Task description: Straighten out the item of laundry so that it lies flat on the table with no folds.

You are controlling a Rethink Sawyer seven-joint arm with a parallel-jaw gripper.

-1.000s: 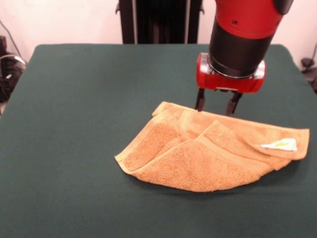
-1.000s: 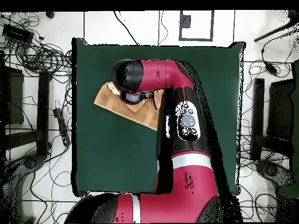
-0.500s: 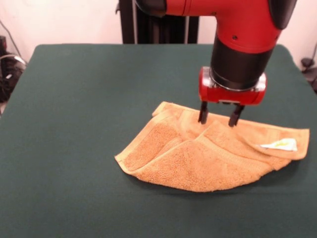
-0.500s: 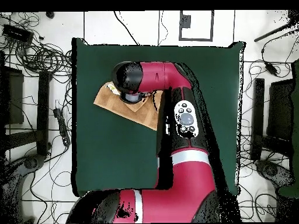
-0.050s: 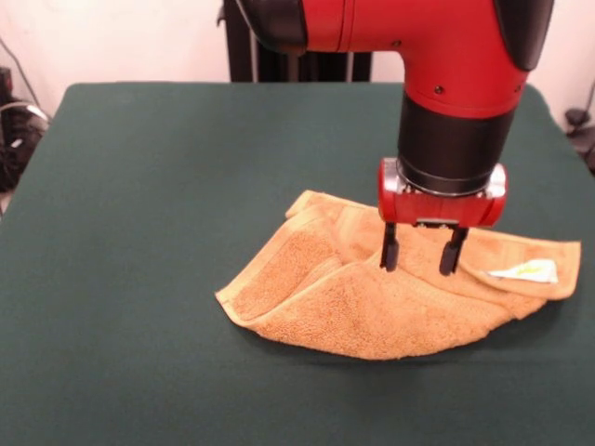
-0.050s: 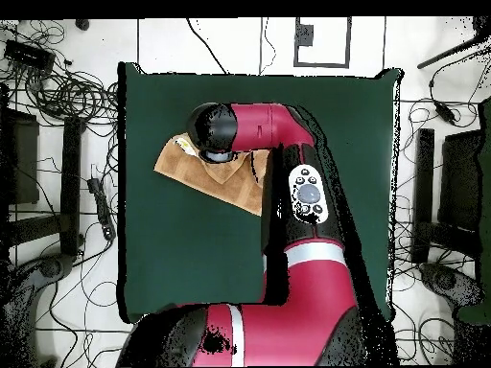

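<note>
- Counting: one orange-yellow towel (image 5: 372,288), one white label (image 5: 525,271), one red arm (image 5: 446,84), one hand (image 5: 420,260).
- Towel lies folded and rumpled toward 4 o'clock on the green surface (image 5: 139,186), label at its 3 o'clock end.
- Arm descends at a slant; hand has its two dark fingers (image 5: 390,249) parted wide, tips at the towel's upper layer, nothing gripped.
- Overhead, the arm covers much of the towel; cables (image 6: 58,86) surround the surface.

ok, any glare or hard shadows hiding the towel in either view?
Front view: even light, no glare; only a soft shadow under the towel along its near edge, and the open pincer reads clearly. Overhead view: the arm covers much of the towel.
</note>
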